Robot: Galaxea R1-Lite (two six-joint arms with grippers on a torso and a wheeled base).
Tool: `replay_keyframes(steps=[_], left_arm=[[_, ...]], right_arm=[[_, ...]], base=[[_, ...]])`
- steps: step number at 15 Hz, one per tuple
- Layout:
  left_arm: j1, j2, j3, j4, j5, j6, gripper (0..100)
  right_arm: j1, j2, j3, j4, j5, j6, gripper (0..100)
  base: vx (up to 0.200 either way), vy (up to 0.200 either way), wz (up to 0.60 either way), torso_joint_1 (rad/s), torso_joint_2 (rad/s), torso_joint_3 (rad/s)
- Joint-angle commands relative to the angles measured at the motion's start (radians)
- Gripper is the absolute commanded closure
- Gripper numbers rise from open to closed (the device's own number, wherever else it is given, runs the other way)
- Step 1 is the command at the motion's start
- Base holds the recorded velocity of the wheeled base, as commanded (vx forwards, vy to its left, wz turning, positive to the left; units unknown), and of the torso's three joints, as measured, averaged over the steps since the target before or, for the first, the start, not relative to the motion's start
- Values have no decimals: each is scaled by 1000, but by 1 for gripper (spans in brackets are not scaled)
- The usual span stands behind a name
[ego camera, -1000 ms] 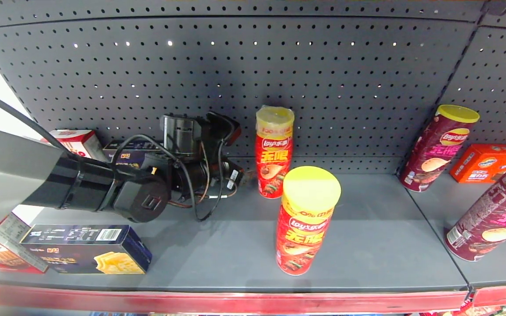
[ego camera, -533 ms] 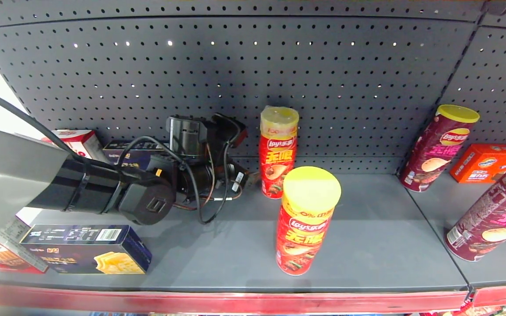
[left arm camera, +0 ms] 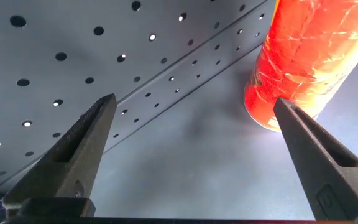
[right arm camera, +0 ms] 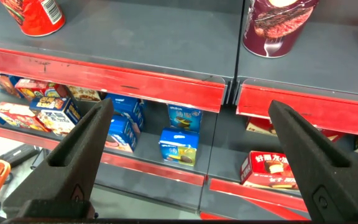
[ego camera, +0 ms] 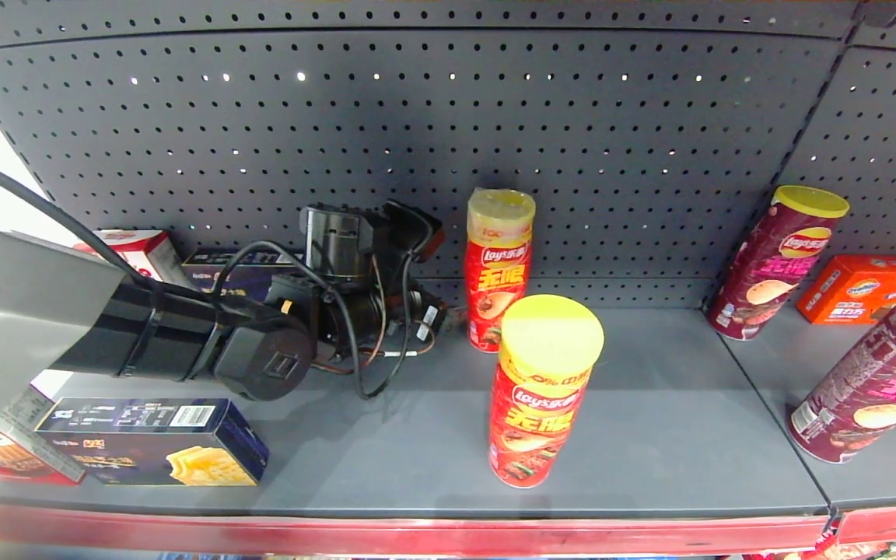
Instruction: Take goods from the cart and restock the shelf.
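Left arm (ego camera: pixel 160 342) is lying stretched out level | left gripper (left arm camera: pixel 194 102) is holding its jaws wide apart | right gripper (right arm camera: pixel 191 104) is gaping wide too

Left of the rear red can (ego camera: pixel 498 272), the left arm (ego camera: pixel 176 342) is black and round-jointed, draped in looped black cables; the left gripper (left arm camera: pixel 194 102) has 2 dark, tapered fingers (left arm camera: pixel 73 162).
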Motion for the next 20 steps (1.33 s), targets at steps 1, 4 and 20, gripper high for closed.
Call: replay_keyframes(steps=[1,4,20], left_arm=[[-2,0,-1,-2,-1,0,0],[-11,3,-3,-2,0,0,0],[15,-426,134,-42,28,-29,0]], right_arm=[[1,2,0,0,0,0,0],[1,2,0,0,0,-2,0],[1,2,0,0,0,0,0]], base=[[0,0,0,0,0,0],[0,0,0,0,0,0],[0,0,0,0,0,0]])
